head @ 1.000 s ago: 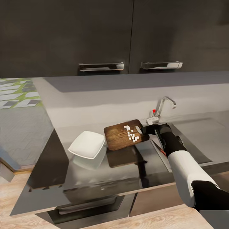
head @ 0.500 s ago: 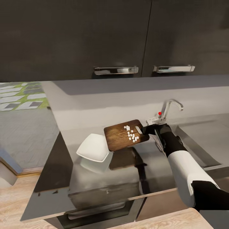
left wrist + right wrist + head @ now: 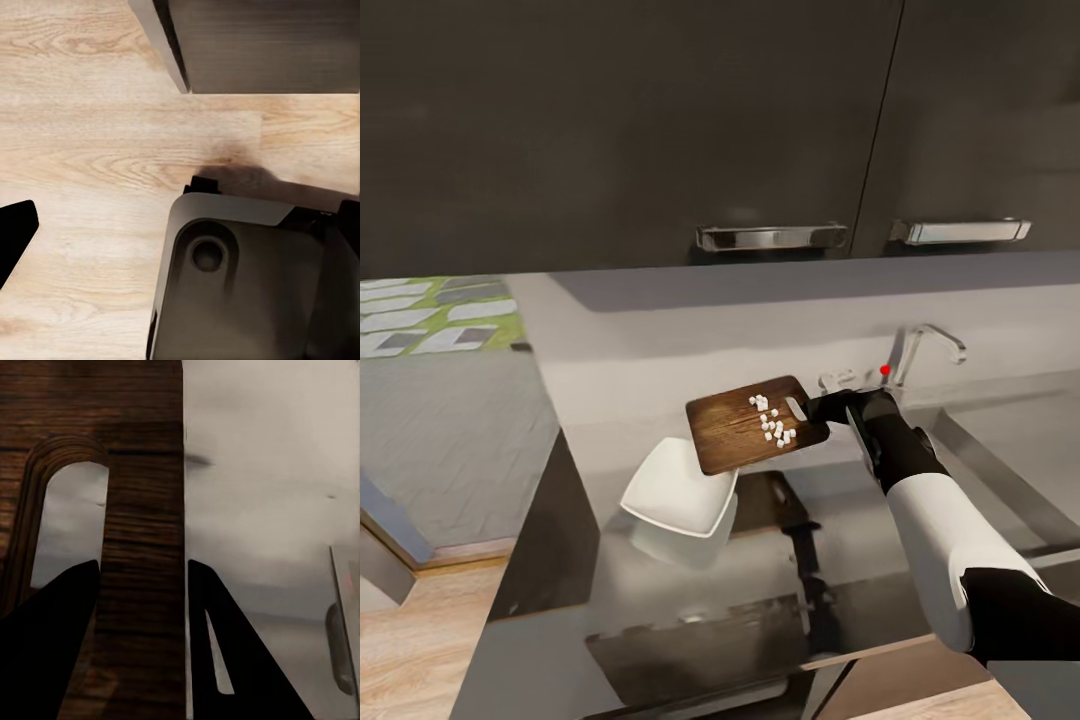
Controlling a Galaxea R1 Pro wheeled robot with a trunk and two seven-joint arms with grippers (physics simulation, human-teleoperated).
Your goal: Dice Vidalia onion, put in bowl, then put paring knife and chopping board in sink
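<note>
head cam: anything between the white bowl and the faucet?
Head view: the dark wooden chopping board carrying white onion dice, held aloft by the right gripper, before the chrome faucet.

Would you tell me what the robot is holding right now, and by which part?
The right gripper holds the chopping board by the end with the slot handle hole, its fingers either side of the strip of wood beside the slot. Diced onion lies on it.
</note>
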